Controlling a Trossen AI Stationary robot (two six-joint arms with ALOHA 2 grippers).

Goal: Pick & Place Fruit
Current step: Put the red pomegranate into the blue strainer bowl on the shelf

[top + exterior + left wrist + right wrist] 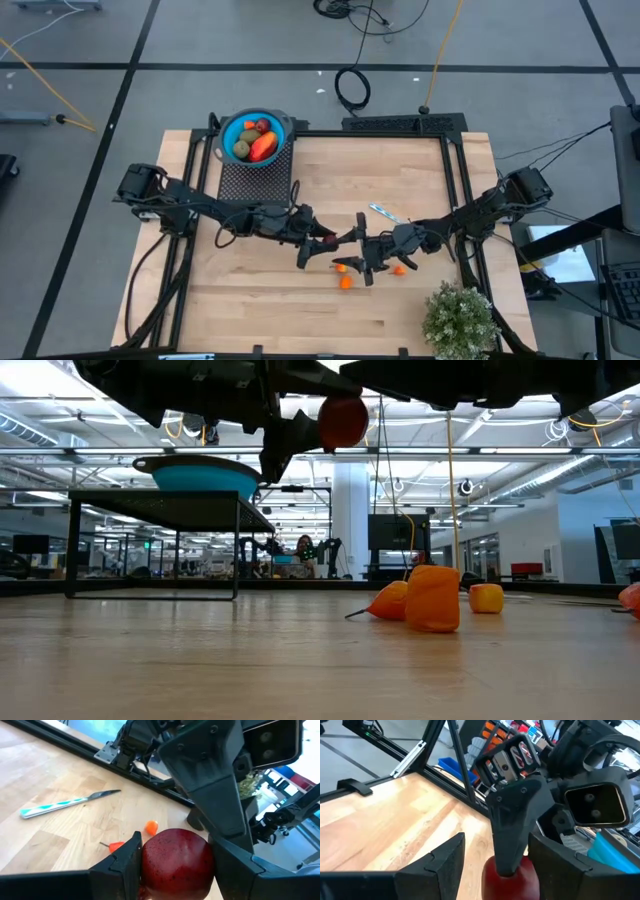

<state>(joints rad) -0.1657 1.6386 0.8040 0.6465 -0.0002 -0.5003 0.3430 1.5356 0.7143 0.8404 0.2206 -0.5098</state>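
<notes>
While no writing reads anywhere, left pincer (172,870) pinching one dark red fruit (176,861) above table (260,300), right pincer (492,865) spread around it, three orange bits (345,283) below.

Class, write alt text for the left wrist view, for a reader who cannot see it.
A round dark red toy fruit sits clamped in the left gripper, the right gripper's jaws around it too. Beyond, on the wooden table, lie a silvery-blue knife and tiny orange pieces.

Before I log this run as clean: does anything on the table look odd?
Yes. Both end effectors meet mid-table on one dark red fruit, held above the wood: left end effector, right end effector. Small orange fruits lie loose below, outside the blue bowl.
</notes>
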